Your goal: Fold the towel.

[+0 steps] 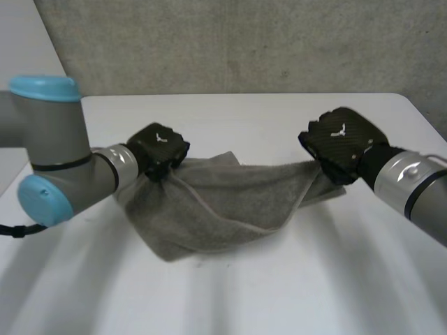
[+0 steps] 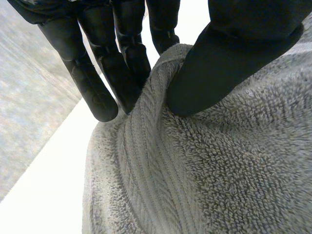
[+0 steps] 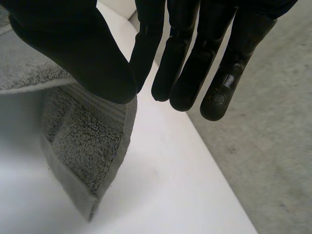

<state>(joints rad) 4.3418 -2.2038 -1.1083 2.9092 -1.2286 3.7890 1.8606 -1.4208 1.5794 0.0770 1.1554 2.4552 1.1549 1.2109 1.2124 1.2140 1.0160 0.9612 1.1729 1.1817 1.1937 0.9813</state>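
Observation:
A grey towel (image 1: 209, 202) hangs between my two hands and sags in the middle onto the white table (image 1: 279, 112). My left hand (image 1: 157, 150) holds its left end just above the table. In the left wrist view the thumb (image 2: 234, 53) presses the towel (image 2: 219, 170) against the fingers (image 2: 97, 83) behind its ribbed edge. My right hand (image 1: 342, 143) holds the right end a little higher. In the right wrist view the thumb (image 3: 73, 48) pinches the towel's corner (image 3: 83, 141) against the nearest finger, and the cloth hangs below it.
The table's far edge meets a grey wall (image 1: 244, 42). In the right wrist view this edge (image 3: 214, 175) runs past my right hand's fingertips, with the wall (image 3: 278, 161) beyond it. Bare table (image 1: 223, 300) lies in front of the towel.

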